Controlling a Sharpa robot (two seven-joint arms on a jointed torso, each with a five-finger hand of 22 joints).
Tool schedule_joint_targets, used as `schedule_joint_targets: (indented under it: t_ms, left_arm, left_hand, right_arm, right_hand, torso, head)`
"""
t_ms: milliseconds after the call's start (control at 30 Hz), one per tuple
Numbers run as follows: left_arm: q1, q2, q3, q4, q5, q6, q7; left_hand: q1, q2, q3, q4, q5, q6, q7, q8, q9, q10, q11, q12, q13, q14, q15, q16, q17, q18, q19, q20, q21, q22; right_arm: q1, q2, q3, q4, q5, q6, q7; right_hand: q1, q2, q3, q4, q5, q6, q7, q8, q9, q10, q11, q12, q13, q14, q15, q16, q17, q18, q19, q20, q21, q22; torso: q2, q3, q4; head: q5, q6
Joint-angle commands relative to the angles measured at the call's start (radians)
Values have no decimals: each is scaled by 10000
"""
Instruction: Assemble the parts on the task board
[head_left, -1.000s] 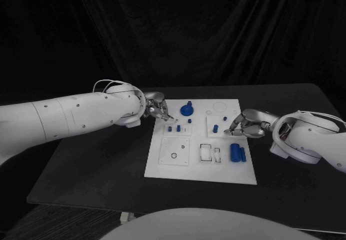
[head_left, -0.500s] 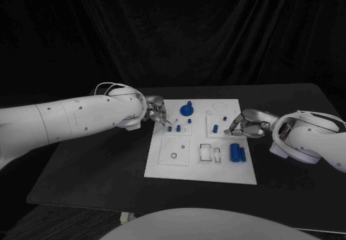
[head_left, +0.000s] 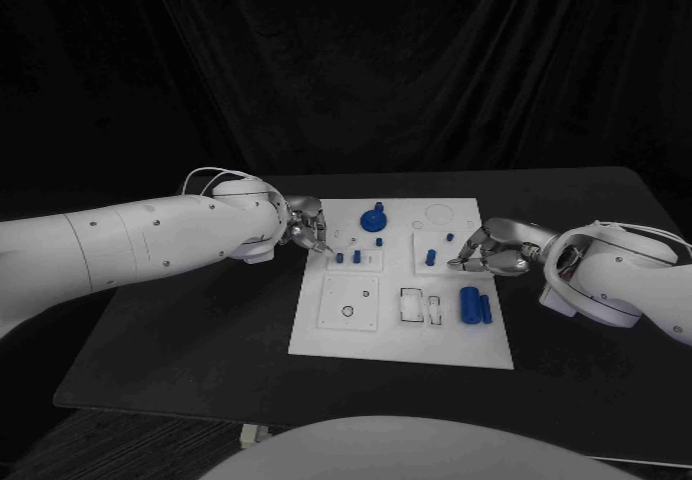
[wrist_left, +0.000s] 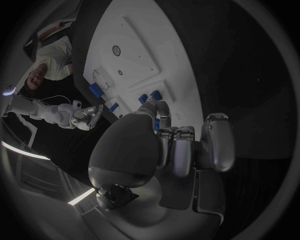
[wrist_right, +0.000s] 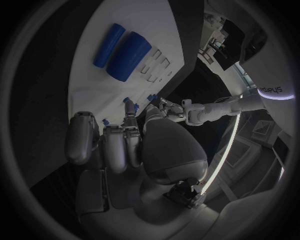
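Both hands flank the task board, at opposite edges.

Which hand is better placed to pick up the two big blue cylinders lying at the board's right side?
Right, probably. The right hand sits at the task board's right edge, close to the blue cylinders. The left hand is at the opposite edge, beside the small pegs, and would have to cross the board.

the task board lies mid-table. on it, 2 cylinders lie side by side at the right, a knob at the back, and small pegs, perhaps standing, just before the knob.
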Motion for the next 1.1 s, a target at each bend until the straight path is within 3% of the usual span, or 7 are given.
schedule_joint_targets:
  t_ms: [33, 700, 933, 1100]
  left_arm:
    - [-53, 28, 6, -1, -298, 98, 581]
    - [-286, 289, 6, -298, -324, 637, 462]
    - [-402, 410, 6, -382, -324, 702, 384]
    - [-458, 476, 6, -473, -324, 644, 329]
  left_hand:
    - [-63, -111, -74, 51, -29, -77, -1, 62, 76, 863, -63, 15, 2381, 1039, -69, 26, 2635, -111, 13, -60, 24, 1869]
    - [-42, -112, -83, 97, 82, -70, -31, 131, 170, 848, -76, -7, 2365, 1039, -73, 26, 2635, -116, 20, -62, 47, 1876]
    - [230, -128, 67, 62, 1095, -116, -52, 135, 282, 865, -104, 20, 2384, 1039, -101, 26, 2635, -122, 33, -87, 79, 1885]
    - [242, -128, 76, 59, 1124, -111, -54, 139, 287, 858, -105, 9, 2376, 1039, -101, 26, 2635, -122, 35, -88, 82, 1885]
  right_arm:
    - [-31, 12, 4, 1, -12, 10, -52]
    - [-40, 3, 4, 2, -12, 31, -69]
    - [-41, -9, 4, 18, -12, 29, -71]
    - [-42, -20, 4, 25, -12, 25, -75]
  right_hand:
    - [232, 120, -9, -69, 35, 62, 33, -43, -13, 96, -67, -27, -422, 528, -68, -26, 841, 153, -89, 1, -30, 1694]
    - [218, 106, -33, -32, 31, 76, 34, -40, -12, 80, -65, -39, -451, 524, -65, -34, 825, 157, -98, 2, -61, 1687]
    - [218, 106, -33, -32, 31, 76, 34, -40, -12, 80, -65, -39, -451, 524, -65, -34, 825, 157, -98, 2, -61, 1687]
    - [218, 106, -33, -32, 31, 76, 34, -40, -12, 80, -65, -39, -451, 524, -65, -34, 825, 157, -98, 2, -61, 1687]
  torso:
    - [-1, -1, 2]
    - [1, 1, -1]
    - [4, 0, 2]
    - [6, 0, -1]
  head:
    - [9, 1]
    - [-21, 1]
    - [-42, 1]
    - [-42, 1]
